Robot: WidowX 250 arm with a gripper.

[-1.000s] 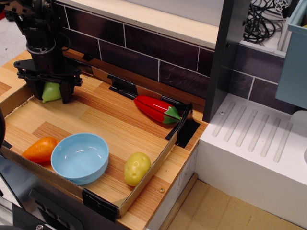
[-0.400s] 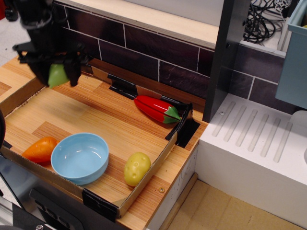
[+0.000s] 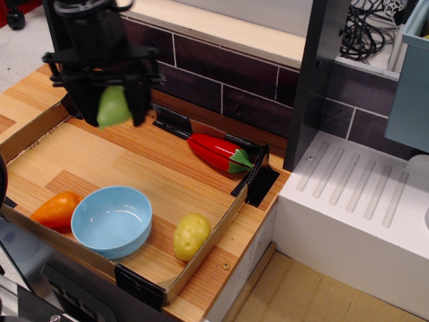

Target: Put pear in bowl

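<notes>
A wood-grain desk [image 3: 144, 161] sits edged by low cardboard walls [image 3: 204, 249] with black clips at the corners. Behind it runs a dark tiled backsplash [image 3: 221, 87] with pale grout, capped by a beige ledge [image 3: 221, 30]. A dark upright post [image 3: 315, 80] stands beside a white ribbed drainboard [image 3: 355, 194]. Tangled black cables [image 3: 369, 27] lie top right.

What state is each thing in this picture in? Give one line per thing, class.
Claw: shut on the pear, raised above the tray.
Pear: held in the air, clear of the tray floor.
Bowl: upright, empty, at the tray's front.
Carrot: lying on its side, touching the bowl's left.
Potato: lying right of the bowl, apart from it.
Pepper: lying at the tray's back right.
</notes>
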